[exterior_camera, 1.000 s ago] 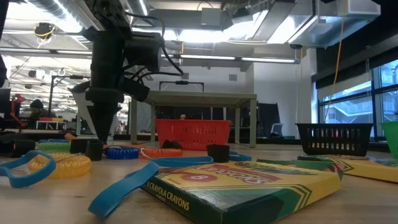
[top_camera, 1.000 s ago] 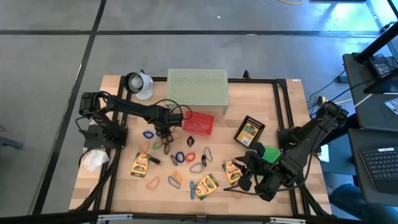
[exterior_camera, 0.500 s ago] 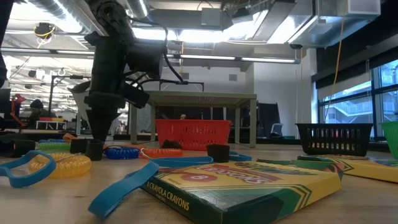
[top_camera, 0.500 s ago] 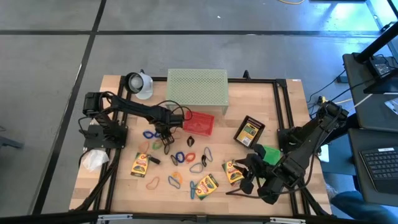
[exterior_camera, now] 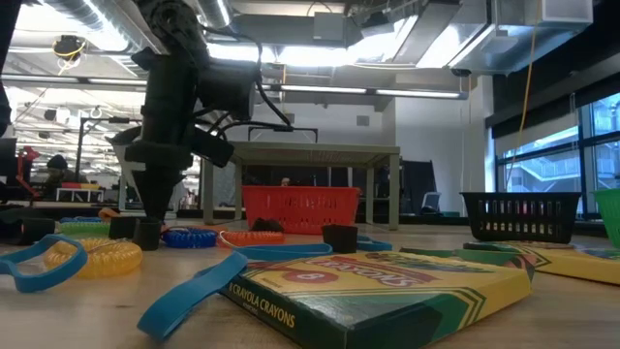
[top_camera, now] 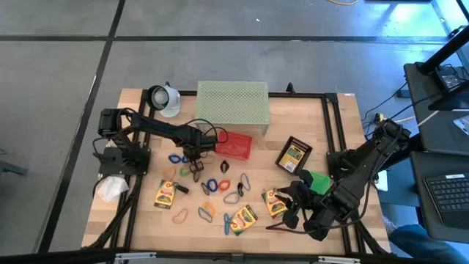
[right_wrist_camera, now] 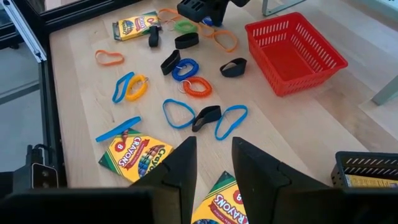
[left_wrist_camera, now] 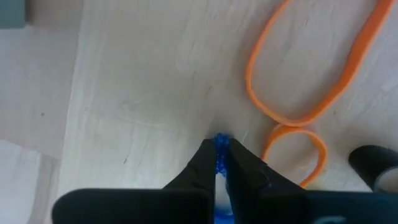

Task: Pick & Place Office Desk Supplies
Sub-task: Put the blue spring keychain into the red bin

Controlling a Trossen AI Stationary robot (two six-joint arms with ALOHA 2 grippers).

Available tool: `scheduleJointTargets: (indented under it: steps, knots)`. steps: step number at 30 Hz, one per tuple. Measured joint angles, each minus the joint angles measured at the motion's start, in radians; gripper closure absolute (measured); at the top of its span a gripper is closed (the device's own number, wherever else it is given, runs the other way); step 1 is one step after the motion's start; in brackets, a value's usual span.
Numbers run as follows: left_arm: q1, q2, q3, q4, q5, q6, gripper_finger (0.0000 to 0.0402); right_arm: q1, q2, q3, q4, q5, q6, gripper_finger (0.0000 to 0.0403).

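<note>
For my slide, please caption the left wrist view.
Left gripper shut on a blue loop, beside two orange loops.

"CRAYOLA CRAYONS" along the side of the nearest crayon box (exterior_camera: 387, 286); "CRAYONS" on another box (right_wrist_camera: 134, 154)

Loops and clips (top_camera: 220, 185) are scattered over the middle of the table (top_camera: 333, 139), with crayon boxes (top_camera: 165, 193) lying among them, and plenty of bare wood is showing there. The red basket (top_camera: 234, 145) and the green perforated shelf (top_camera: 233, 103) are blocking the far centre. The left gripper (top_camera: 195, 163), pinched on a blue loop (left_wrist_camera: 219, 149), is standing just beside the basket. Open wood is lying between the basket and the black box (top_camera: 294, 155), and along the table's far right.
</note>
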State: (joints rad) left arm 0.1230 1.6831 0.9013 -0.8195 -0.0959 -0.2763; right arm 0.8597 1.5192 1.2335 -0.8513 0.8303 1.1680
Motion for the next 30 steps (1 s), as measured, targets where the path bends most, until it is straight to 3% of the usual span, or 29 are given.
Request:
scheduleJointTargets:
  steps: [5,16,30]
  knots:
    - [-0.006,-0.022,0.035,-0.042,-0.093,0.017,0.0395,0.0,0.0,0.0,0.0,0.0,0.002,0.03]
    - [-0.047,-0.033,0.112,-0.103,-0.1,0.026,0.0398,0.0,0.0,0.0,0.003,0.0,0.002,0.03]
    - [-0.134,-0.087,0.199,-0.088,-0.2,0.041,0.0398,0.0,0.0,0.0,0.007,-0.001,0.002,0.03]
